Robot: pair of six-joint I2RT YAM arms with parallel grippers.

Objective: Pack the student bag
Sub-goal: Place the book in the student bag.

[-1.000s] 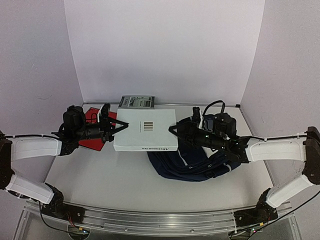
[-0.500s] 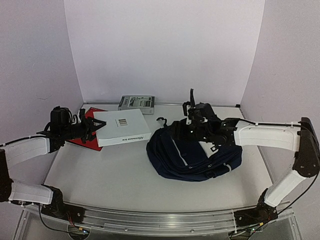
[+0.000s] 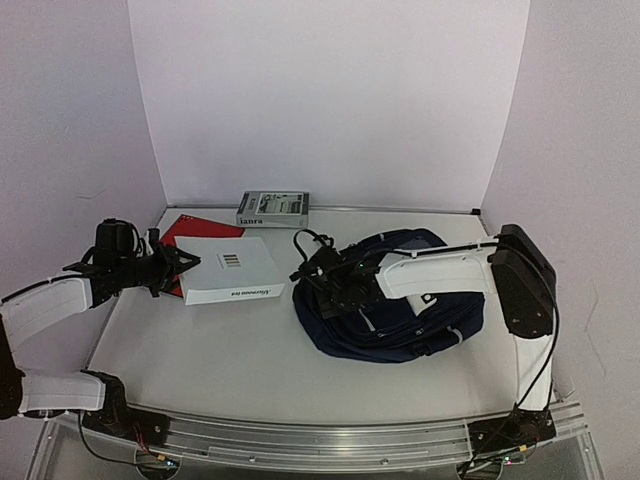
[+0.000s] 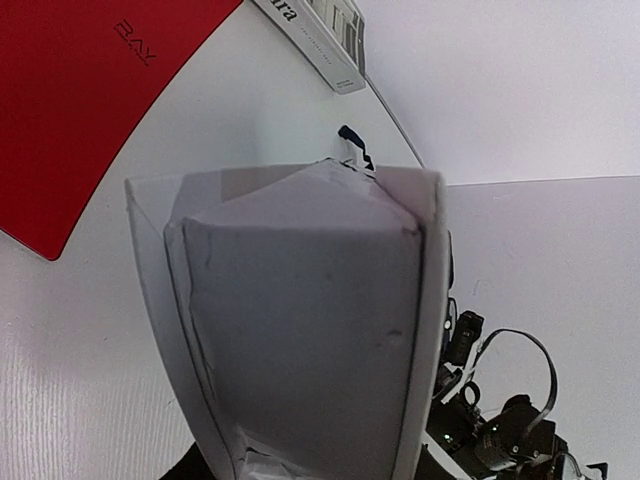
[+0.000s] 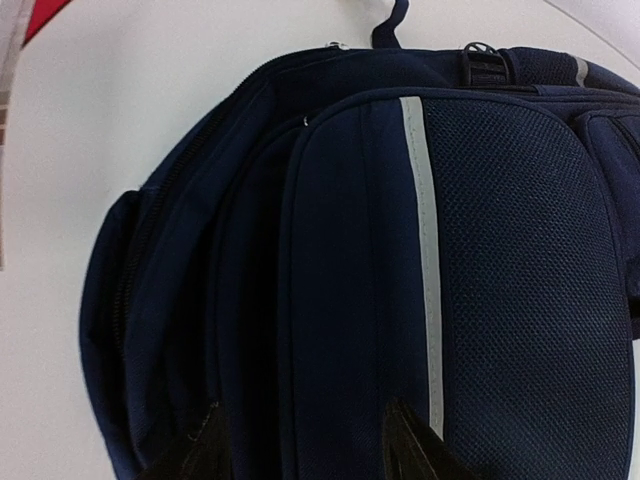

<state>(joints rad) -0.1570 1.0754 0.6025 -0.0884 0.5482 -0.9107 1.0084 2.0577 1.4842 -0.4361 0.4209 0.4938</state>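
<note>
Lying slumped right of centre on the surface (image 3: 220,350), the soft navy mesh-panelled student bag (image 3: 400,322) is touched by the right gripper (image 5: 305,445), jaws half-apart; whether it is gripped cannot be told. The flat white card box (image 3: 232,268) is clamped at its edge by the left gripper (image 3: 188,264) jaws.

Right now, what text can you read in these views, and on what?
"RAY": red folder.
"lanra", roughly: grey box; its smaller print is too small.
White box: side print blurred; top shows only bars.
Bag: none.
</note>
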